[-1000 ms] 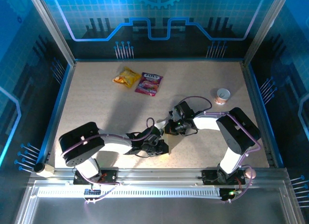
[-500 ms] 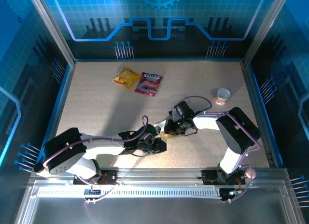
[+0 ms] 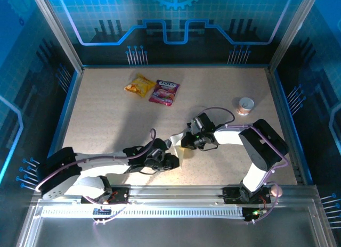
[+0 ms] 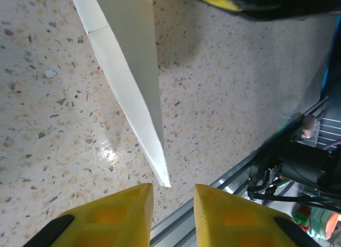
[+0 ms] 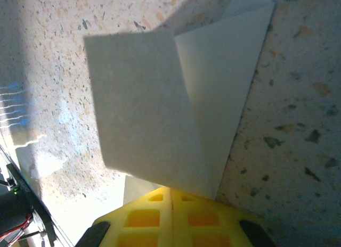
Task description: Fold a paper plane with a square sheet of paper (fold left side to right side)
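Two arms tend the paper plane near the table front: right jaws pinch its edge, probably anchoring it, while left jaws stand slightly spread, empty, at its tip.

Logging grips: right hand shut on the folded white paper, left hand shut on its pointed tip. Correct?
No. In the left wrist view the left hand has its fingers apart, and the pointed tip of the folded white paper lies free ahead of them. The right hand is shut on the paper.
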Robot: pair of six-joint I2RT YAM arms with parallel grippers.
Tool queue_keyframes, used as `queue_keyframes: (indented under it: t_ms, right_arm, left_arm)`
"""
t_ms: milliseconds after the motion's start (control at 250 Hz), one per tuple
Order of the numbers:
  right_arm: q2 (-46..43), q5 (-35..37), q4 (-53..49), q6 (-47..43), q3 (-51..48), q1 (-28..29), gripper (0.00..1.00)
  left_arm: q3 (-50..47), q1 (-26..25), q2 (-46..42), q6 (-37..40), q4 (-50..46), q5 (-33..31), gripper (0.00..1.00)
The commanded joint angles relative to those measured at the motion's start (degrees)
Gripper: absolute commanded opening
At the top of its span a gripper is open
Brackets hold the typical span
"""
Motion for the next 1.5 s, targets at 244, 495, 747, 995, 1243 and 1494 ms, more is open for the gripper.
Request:
queue_keyframes:
  t_ms: [244, 495, 747, 995, 1243, 1494]
  right_arm:
    - [3.8, 8.3, -8.2, 4.6, -4.7, 3.1, 0.0]
    - [4.6, 8.3, -8.8, 4.2, -4.0, 3.5, 0.0]
    - [4.6, 8.6, -9.0, 3.9, -3.9, 3.5, 0.0]
    - [5.2, 8.5, -9.0, 3.8, -3.8, 3.5, 0.0]
    - [5.5, 8.5, -9.0, 3.7, -3.7, 3.5, 0.0]
    - [5.8, 8.5, -9.1, 3.6, -3.5, 3.5, 0.0]
  left_arm:
    - [-1.4, 3.1, 1.0, -3.9, 12.1, 6.9, 0.12]
    - [-0.1, 3.1, 7.6, -4.8, 15.0, 7.5, 0.08]
    - [-1.7, 3.0, 9.9, -6.1, 16.5, 7.3, 0.07]
    - [-1.7, 2.7, 12.1, -6.6, 18.2, 8.6, 0.07]
    - [-2.8, 1.9, 13.9, -7.0, 19.4, 7.8, 0.07]
    - [-3.0, 1.1, 16.1, -7.4, 20.9, 7.8, 0.06]
